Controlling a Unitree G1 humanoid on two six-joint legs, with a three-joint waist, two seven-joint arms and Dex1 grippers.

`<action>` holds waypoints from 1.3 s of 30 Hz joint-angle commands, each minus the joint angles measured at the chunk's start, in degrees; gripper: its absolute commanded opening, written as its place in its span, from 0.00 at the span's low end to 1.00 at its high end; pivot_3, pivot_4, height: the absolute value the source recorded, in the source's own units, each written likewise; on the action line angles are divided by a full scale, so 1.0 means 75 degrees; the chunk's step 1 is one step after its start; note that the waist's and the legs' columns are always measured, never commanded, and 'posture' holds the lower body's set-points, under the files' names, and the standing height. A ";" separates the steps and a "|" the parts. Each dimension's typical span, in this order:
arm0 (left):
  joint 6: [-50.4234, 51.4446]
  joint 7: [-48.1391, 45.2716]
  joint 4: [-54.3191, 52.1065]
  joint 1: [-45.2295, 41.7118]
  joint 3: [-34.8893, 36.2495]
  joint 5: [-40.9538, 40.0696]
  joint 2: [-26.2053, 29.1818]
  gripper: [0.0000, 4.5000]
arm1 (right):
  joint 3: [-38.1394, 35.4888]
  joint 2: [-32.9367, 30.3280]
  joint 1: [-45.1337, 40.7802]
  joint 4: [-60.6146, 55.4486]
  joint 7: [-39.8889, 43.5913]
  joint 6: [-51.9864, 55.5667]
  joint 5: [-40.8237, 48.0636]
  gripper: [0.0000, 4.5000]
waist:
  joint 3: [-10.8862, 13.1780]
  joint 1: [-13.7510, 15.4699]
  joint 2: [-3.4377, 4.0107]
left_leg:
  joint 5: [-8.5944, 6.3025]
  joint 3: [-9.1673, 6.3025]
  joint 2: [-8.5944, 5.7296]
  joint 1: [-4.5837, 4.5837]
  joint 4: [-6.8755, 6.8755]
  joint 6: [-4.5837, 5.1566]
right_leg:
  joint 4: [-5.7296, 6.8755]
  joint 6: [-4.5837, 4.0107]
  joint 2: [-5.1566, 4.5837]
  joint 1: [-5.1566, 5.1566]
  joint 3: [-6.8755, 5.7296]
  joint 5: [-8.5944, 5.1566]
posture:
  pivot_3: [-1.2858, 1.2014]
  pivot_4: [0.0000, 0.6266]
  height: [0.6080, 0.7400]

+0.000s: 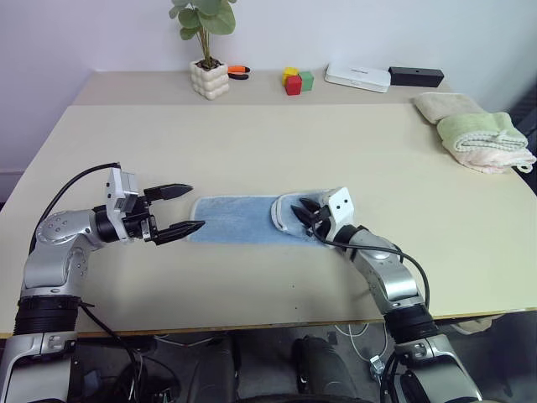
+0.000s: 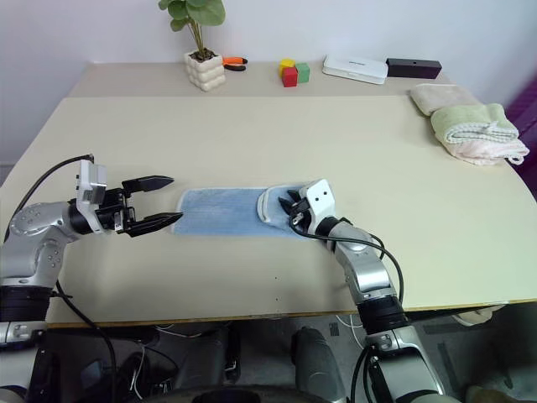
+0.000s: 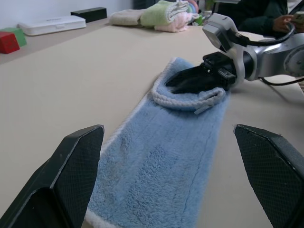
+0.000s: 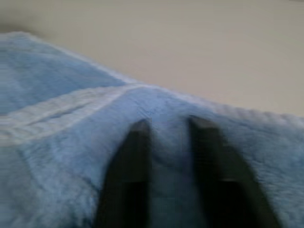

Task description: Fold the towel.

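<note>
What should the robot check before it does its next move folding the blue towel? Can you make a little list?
1. Towel lies flat on the table: ok, except the right end, which is curled over.
2. Left end effector open and beside the towel's left end: ok.
3. Right end effector at the curled end: ok.
4. Right end effector actually pinching cloth: no, it is opening.
5. Other towels far from the fold: ok.
</note>
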 commanded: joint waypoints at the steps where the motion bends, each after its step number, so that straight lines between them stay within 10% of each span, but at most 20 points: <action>1: -0.0129 0.0022 -0.0168 -0.0006 0.0132 -0.0006 0.0076 1.00 | -0.0128 0.0076 -0.0046 -0.0335 0.0044 0.0314 0.0184 0.75 | 0.0000 -0.0001 0.0000 | 0.0000 0.0000 0.0000 0.0000 0.0000 0.0000 | 0.0000 0.0000 0.0000 0.0000 0.0000 0.0000 | 0.52 0.24 0.96; 3: -0.0139 0.0027 -0.0177 0.0012 0.0123 -0.0006 0.0068 1.00 | -0.0275 -0.0091 -0.0217 -0.0601 0.0132 0.0439 0.0237 0.98 | 0.0002 0.0001 0.0003 | 0.0000 0.0000 0.0001 0.0000 -0.0001 0.0000 | 0.0001 0.0000 0.0000 0.0000 0.0000 0.0000 | 0.52 0.24 0.96; 13: 0.0304 0.0218 -0.0182 0.0116 0.0186 -0.0094 0.0152 1.00 | -0.1263 -0.0511 -0.0955 -0.2414 0.0259 0.2278 0.1598 0.99 | 0.0005 0.0019 0.0007 | 0.0000 0.0001 0.0000 -0.0002 0.0000 0.0000 | 0.0004 0.0000 -0.0003 -0.0003 0.0000 0.0000 | 0.52 0.24 0.96; 25: 0.6580 0.4131 -0.2527 0.1328 0.2388 -0.4271 0.0052 1.00 | -0.2038 -0.3284 0.0000 -0.3753 0.3214 0.2686 0.3129 0.99 | 0.0009 -0.0011 0.0002 | -0.0001 -0.0009 0.0001 0.0003 -0.0003 0.0002 | 0.0005 0.0003 -0.0005 0.0000 0.0001 -0.0001 | 0.52 0.24 0.96; 39: 0.7052 0.9390 -0.3732 0.3704 0.2648 -0.8358 -0.1835 1.00 | -0.1728 -0.3164 0.0018 -0.3483 0.3201 0.2227 0.2907 0.99 | 0.0005 0.0068 -0.0009 | 0.0000 -0.0042 -0.0008 0.0007 0.0005 -0.0002 | 0.0006 -0.0026 -0.0018 0.0018 -0.0010 -0.0014 | 0.52 0.24 0.96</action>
